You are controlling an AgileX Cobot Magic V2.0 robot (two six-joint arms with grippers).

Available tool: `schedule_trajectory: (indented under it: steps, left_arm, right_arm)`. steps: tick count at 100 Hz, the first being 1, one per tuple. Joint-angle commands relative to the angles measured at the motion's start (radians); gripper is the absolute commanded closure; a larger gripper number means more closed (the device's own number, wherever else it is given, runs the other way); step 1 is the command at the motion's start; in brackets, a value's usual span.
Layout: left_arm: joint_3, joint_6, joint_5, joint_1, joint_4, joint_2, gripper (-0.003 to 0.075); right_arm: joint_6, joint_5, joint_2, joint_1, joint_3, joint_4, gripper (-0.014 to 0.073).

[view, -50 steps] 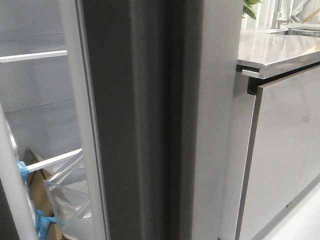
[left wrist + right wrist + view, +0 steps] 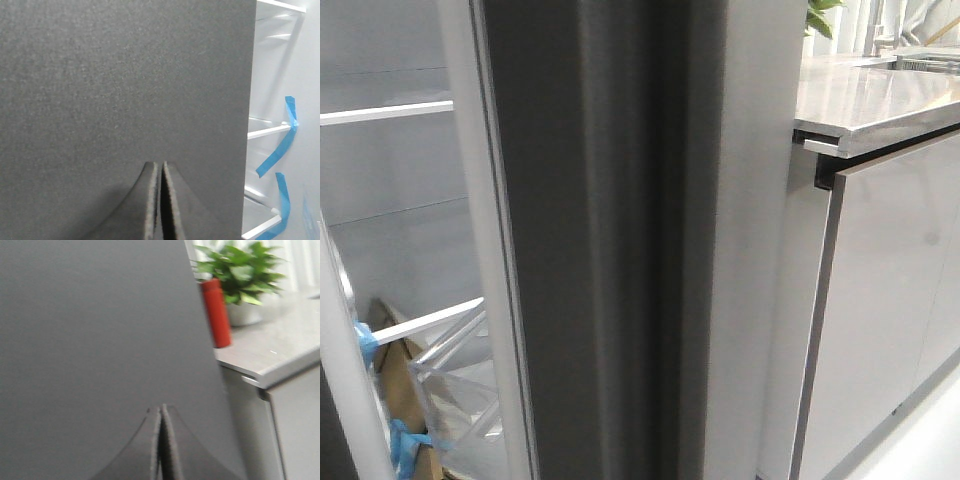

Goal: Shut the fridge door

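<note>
The fridge door (image 2: 610,250) is a tall matte dark-grey slab with a thick grey edge and a white inner rim strip (image 2: 485,250). It fills the middle of the front view, seen edge-on and partly open. In the left wrist view my left gripper (image 2: 160,165) is shut, its tips against the door's flat face (image 2: 125,85). In the right wrist view my right gripper (image 2: 161,409) is shut, its tips against the door face (image 2: 100,330). Neither gripper shows in the front view.
The fridge interior (image 2: 400,200) with white shelves, clear bins and blue tape (image 2: 368,342) lies left of the door. Glossy light-grey cabinet fronts (image 2: 880,300) under a counter (image 2: 870,100) stand to the right. A red bottle (image 2: 216,312) and a potted plant (image 2: 240,275) stand on the counter.
</note>
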Motion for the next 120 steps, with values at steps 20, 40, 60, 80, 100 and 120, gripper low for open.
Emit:
schedule_trajectory:
  steps: [20, 40, 60, 80, 100, 120]
  left_arm:
    - [0.035, -0.004, -0.072, -0.007, -0.004, -0.01, 0.074]
    - [0.035, -0.004, -0.072, -0.007, -0.004, -0.01, 0.074]
    - [0.035, -0.004, -0.072, -0.007, -0.004, -0.01, 0.074]
    - [0.035, -0.004, -0.072, -0.007, -0.004, -0.01, 0.074]
    - [0.035, -0.004, -0.072, -0.007, -0.004, -0.01, 0.074]
    - [0.035, -0.004, -0.072, -0.007, -0.004, -0.01, 0.074]
  right_arm:
    - [-0.001, 0.053, 0.268, 0.05, -0.327, 0.01, 0.0638]
    - [-0.007, 0.08, 0.426, 0.156, -0.483, 0.004, 0.0638]
    - [-0.037, 0.081, 0.561, 0.23, -0.604, 0.004, 0.0638]
    - [-0.083, 0.075, 0.682, 0.296, -0.686, 0.004, 0.0638]
    - [-0.111, 0.057, 0.78, 0.357, -0.755, 0.004, 0.0638]
    - [-0.125, 0.041, 0.841, 0.4, -0.807, 0.004, 0.0638]
